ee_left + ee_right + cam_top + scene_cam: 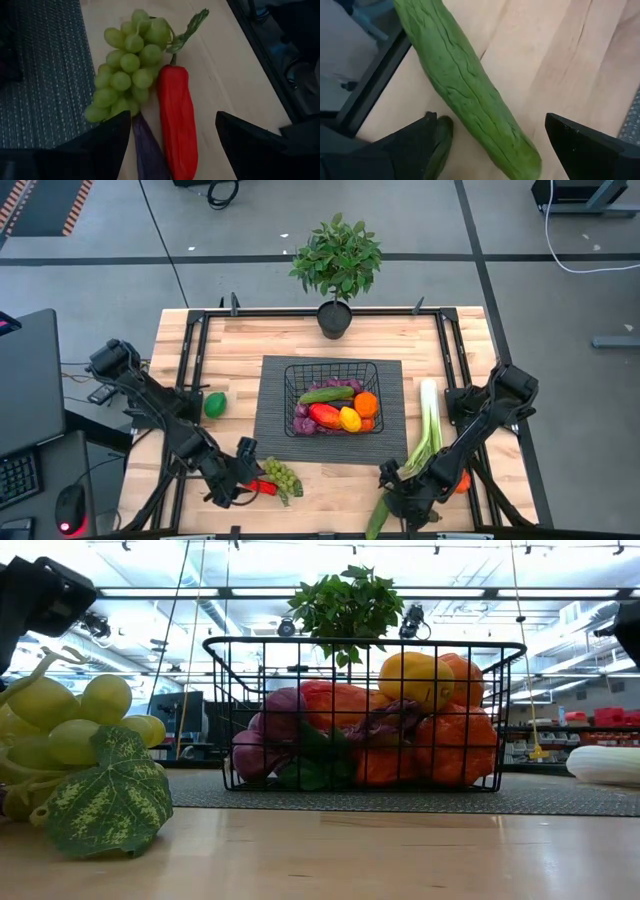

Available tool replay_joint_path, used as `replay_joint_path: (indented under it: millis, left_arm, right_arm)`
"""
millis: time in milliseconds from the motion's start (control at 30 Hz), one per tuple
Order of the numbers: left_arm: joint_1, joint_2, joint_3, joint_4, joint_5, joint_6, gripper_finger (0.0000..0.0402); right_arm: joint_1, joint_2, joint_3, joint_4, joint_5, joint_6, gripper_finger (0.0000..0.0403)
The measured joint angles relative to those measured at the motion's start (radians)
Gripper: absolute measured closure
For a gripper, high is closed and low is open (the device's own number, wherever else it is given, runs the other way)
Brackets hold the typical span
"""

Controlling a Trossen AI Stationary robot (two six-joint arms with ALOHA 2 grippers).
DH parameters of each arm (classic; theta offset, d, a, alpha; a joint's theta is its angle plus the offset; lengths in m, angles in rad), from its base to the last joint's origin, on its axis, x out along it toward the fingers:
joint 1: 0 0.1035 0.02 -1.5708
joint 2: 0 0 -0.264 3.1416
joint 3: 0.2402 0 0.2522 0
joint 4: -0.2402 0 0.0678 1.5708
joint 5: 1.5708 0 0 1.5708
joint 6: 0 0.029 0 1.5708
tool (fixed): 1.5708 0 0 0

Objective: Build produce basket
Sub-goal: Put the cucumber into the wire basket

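Note:
The black wire basket (290, 375) stands on a dark grey mat mid-table. It holds a cucumber, an orange, a yellow piece, a red pepper and purple vegetables. My left gripper (243, 472) is open above the near left of the table. Its fingers stand on either side of a red pepper (177, 120), which lies beside green grapes (130, 65) and a purple piece (146, 152). My right gripper (400, 492) is open near the table's front edge, and a cucumber (465, 85) lies on the wood between its fingers. A leek (428, 425) lies right of the mat.
A potted plant (336, 265) stands at the far edge behind the basket. A green fruit (214, 404) lies left of the mat, and an orange piece (462, 481) lies by my right arm. A black frame rail (370, 95) runs along the table's edge beside the cucumber.

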Motion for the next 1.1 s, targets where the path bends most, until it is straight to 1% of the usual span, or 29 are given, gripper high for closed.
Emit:
replay_joint_path:
  millis: [133,200,300,367,500,633,767,867,933,1100]
  left_arm:
    - [0.002,0.004,0.000,0.024,0.000,0.043,0.0104]
    - [0.007,0.004,0.000,0.023,0.000,0.062,0.0104]
    - [0.008,0.004,0.000,0.022,-0.001,0.065,0.0104]
    - [0.012,0.007,0.000,0.021,-0.001,0.066,0.0104]
    - [0.017,0.015,0.000,0.022,-0.001,0.065,0.0104]
    - [0.029,0.021,0.000,0.027,-0.001,0.066,0.0104]
    - [0.038,0.021,0.000,0.029,-0.001,0.065,0.0104]
    - [0.038,0.021,0.000,0.030,-0.007,0.065,0.0104]
    - [0.037,0.021,0.000,0.031,-0.015,0.054,0.0104]
    - [0.038,0.020,0.000,0.050,-0.024,0.039,0.0104]
  right_arm:
    - [-0.011,0.010,0.001,0.008,0.000,0.036,0.0030]
    - [-0.016,0.011,0.000,0.014,0.020,0.045,0.0035]
    - [-0.018,0.011,-0.002,0.020,0.048,0.069,0.0054]
    - [-0.017,0.014,-0.002,0.026,0.050,0.072,0.0075]
    - [-0.016,0.018,-0.003,0.019,0.029,0.068,0.0133]
    - [-0.016,0.011,0.000,0.023,0.029,0.068,0.0209]
    - [-0.017,0.011,0.020,0.018,0.050,0.061,0.0287]
    - [-0.025,0.007,0.057,-0.018,0.058,0.013,0.0327]
    - [-0.038,0.006,0.099,-0.076,0.090,-0.016,0.0331]
    - [-0.093,-0.006,0.224,-0.299,0.207,-0.045,0.0332]
